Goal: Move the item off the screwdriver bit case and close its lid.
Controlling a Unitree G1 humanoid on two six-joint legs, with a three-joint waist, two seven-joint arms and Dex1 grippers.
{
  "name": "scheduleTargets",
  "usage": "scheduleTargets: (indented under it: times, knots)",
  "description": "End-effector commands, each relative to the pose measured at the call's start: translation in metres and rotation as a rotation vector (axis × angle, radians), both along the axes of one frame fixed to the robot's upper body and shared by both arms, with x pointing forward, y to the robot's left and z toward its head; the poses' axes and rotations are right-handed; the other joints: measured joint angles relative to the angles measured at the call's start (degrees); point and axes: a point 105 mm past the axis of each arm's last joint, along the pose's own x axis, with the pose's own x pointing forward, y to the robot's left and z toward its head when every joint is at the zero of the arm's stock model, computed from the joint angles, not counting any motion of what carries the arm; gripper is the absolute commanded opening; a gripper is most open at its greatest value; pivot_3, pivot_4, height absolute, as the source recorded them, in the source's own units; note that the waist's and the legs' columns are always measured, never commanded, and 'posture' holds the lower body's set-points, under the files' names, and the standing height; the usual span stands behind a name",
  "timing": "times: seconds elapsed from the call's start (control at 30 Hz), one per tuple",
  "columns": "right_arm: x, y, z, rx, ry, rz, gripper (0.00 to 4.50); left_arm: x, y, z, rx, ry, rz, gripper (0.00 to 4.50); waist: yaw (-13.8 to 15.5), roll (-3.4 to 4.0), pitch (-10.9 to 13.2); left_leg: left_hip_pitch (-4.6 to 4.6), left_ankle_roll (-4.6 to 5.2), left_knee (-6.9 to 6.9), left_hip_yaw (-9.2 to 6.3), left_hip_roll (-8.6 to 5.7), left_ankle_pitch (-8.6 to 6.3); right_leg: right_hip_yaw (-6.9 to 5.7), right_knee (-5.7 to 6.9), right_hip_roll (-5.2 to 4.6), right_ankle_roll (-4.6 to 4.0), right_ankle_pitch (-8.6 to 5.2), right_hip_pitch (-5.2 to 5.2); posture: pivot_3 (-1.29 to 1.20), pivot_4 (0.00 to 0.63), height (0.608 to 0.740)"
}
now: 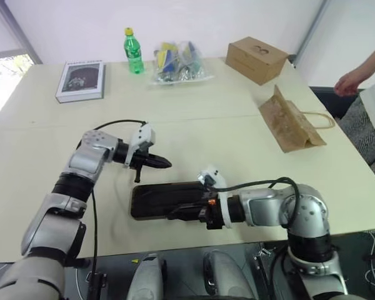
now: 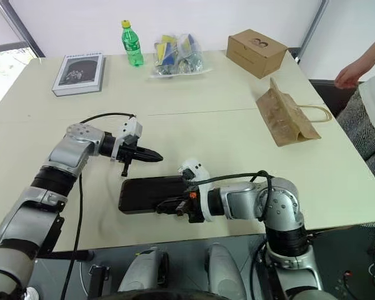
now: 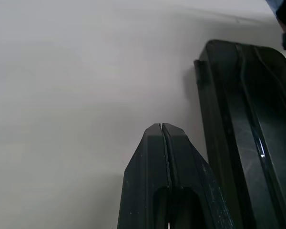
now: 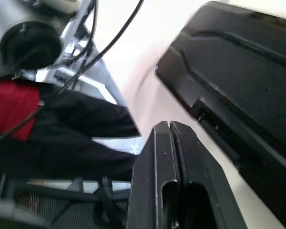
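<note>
- The wide cream table (image 1: 194, 134) lay bare but for a case between the near edge and the far clutter.
- The flat brown kraft paper bag (image 1: 290, 120) rested near the right edge, well apart from the dark rectangular plastic bit case (image 1: 165, 200).
- The case's lid lay shut.
- The left claw (image 1: 164, 164), pressed together, hovered just behind the case.
- The right claw (image 1: 178, 214), pressed together, sat at its near edge.

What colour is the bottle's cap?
Yellow, on the green bottle; the left eye view shows the cap best.

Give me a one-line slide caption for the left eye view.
Both shut grippers, left and right, flank the closed screwdriver bit case; paper bag set aside.
</note>
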Motion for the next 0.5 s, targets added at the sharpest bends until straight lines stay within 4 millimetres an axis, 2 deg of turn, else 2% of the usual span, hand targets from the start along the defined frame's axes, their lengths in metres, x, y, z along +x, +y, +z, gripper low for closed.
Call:
scheduleTargets:
  times: [0.03, 0.37, 0.5]
  knots:
    - [-0.005, 0.001, 0.0, -0.009, 0.001, -0.02, 0.02, -0.003, -0.006, 0.009, -0.006, -0.049, -0.036, 0.0, 0.1, 0.0, 0.0, 0.0, 0.0, 0.0, 0.0, 0.0, 0.0, 0.0, 0.0, 0.0, 0.0, 0.0, 0.0, 0.0, 0.15, 0.74]
    - [-0.017, -0.006, -0.007, -0.072, 0.181, -0.199, 0.02, 0.002, -0.016, 0.011, -0.032, -0.074, -0.038, 0.0, -0.5, -0.01, 0.0, 0.0, 0.01, 0.0, 0.0, 0.01, 0.0, 0.01, -0.03, 0.01, 0.0, 0.0, 0.01, 0.0, 0.15, 0.74]
    - [-0.016, -0.005, -0.012, -0.105, 0.199, -0.252, 0.02, 0.002, -0.019, 0.01, -0.035, -0.076, -0.045, 0.0, -0.6, -0.01, 0.0, 0.0, 0.04, -0.01, -0.03, 0.02, -0.01, 0.02, -0.03, 0.09, 0.0, 0.0, 0.01, 0.0, 0.15, 0.74]
